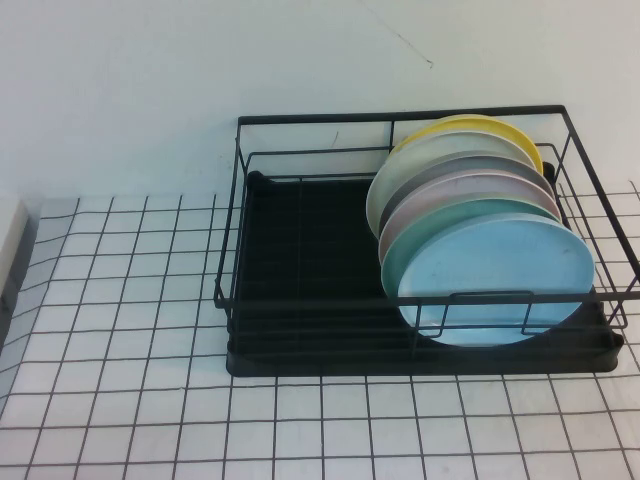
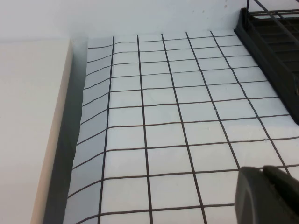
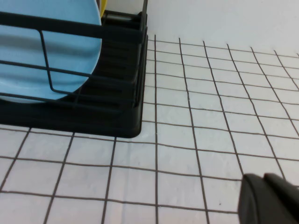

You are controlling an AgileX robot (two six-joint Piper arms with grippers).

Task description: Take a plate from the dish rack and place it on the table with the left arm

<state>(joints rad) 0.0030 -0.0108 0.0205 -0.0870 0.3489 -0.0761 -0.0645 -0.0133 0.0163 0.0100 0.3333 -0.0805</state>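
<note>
The sky-blue plate [image 1: 500,280] stands on edge at the front of a row of plates in the right half of the black wire dish rack [image 1: 300,260]. It also shows in the right wrist view [image 3: 46,46] behind the rack's wires [image 3: 117,116]. Neither arm shows in the high view. My left gripper [image 2: 262,170] is shut and empty, low over the gridded table [image 2: 163,116], left of the rack's corner [image 2: 275,42]. My right gripper [image 3: 262,176] is shut and empty over the table, by the rack's front right corner.
Behind the blue plate stand mint-green [image 1: 420,235], pink [image 1: 470,190], grey, white and yellow [image 1: 470,125] plates. The rack's left half holds nothing. A pale raised block [image 2: 28,130] borders the table's left edge. A white wall runs behind the rack.
</note>
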